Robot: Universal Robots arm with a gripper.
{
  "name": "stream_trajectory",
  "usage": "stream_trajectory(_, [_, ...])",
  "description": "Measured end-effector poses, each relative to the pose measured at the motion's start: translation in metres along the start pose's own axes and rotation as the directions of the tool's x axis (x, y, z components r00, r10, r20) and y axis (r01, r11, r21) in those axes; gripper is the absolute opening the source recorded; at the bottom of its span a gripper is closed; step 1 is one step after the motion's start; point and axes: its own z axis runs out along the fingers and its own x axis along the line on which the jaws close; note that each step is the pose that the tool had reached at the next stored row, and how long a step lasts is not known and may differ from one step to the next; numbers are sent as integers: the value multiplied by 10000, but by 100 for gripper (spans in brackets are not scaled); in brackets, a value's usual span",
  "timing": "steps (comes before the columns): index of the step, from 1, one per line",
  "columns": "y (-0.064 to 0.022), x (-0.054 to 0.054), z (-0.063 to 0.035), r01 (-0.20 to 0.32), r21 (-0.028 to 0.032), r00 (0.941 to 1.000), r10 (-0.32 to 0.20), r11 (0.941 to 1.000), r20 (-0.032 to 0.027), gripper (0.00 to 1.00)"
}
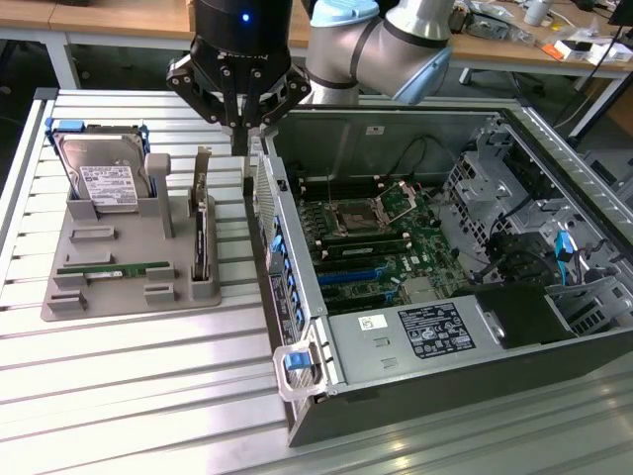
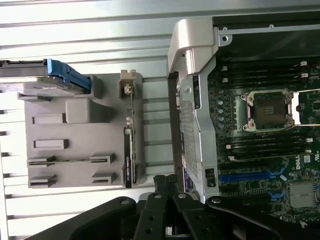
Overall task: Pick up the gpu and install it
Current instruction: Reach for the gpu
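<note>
Counter (image 1: 129, 396) of ribbed aluminium; wooden desks (image 1: 119, 20) along the frame's top. The hand (image 1: 240, 143), upper centre, hangs pinched together and empty beside the open computer case (image 1: 415, 341). The gpu (image 1: 201, 237) stands edgewise in the grey tray (image 1: 99, 282), left of centre.

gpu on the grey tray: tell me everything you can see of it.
The gpu is a slim black card standing on its long edge in a slot of the grey tray, on the side nearest the computer case. A silver metal bracket at its far end rises above the tray. It is seen edge-on, so its face cannot be told. Only the tray touches it; the shut gripper hangs above, apart from it.
</note>
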Motion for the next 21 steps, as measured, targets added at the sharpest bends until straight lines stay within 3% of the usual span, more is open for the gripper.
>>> stream_trajectory(15, [-8, 104, -3, 0, 0, 10000, 0, 10000, 0, 11])
stream_trajectory(16, [-13, 174, -5, 0, 0, 10000, 0, 10000, 0, 11])
stream_trajectory(21, [-15, 198, -5, 1, 0, 10000, -1, 10000, 1, 11])
